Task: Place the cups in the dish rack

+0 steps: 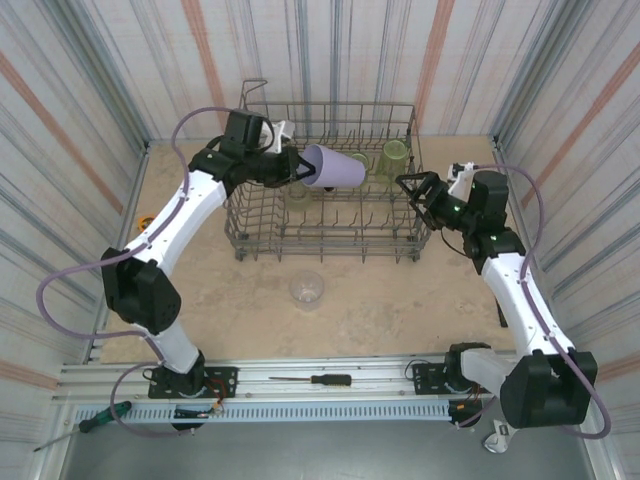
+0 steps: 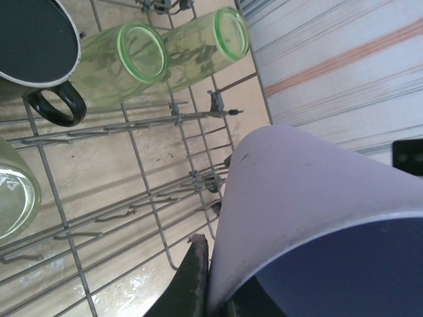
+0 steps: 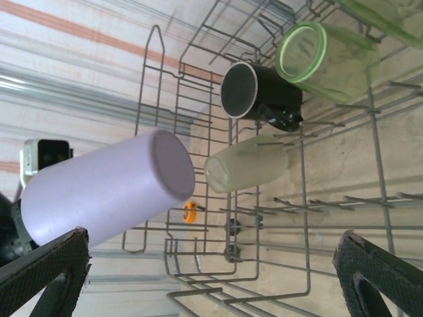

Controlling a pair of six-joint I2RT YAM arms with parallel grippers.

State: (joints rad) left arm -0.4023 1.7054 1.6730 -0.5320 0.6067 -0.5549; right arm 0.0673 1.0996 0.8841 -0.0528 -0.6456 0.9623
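My left gripper (image 1: 300,168) is shut on the rim of the lavender cup (image 1: 335,167). It holds the cup on its side above the grey wire dish rack (image 1: 325,232). One black finger (image 2: 192,277) presses on the lavender cup's (image 2: 310,211) outer wall. In the rack lie two green tumblers (image 2: 125,59) (image 2: 205,43), a black mug (image 2: 33,46) and a pale tumbler (image 3: 248,165). My right gripper (image 1: 415,195) stands open and holds nothing at the rack's right side, its fingertips (image 3: 46,264) wide apart. A clear cup (image 1: 307,288) stands on the table in front of the rack.
Two screwdrivers (image 1: 315,380) (image 1: 100,420) lie on the rail by the arm bases. A small orange object (image 3: 190,212) lies on the table to the left of the rack. Striped walls close in the table at the back and both sides.
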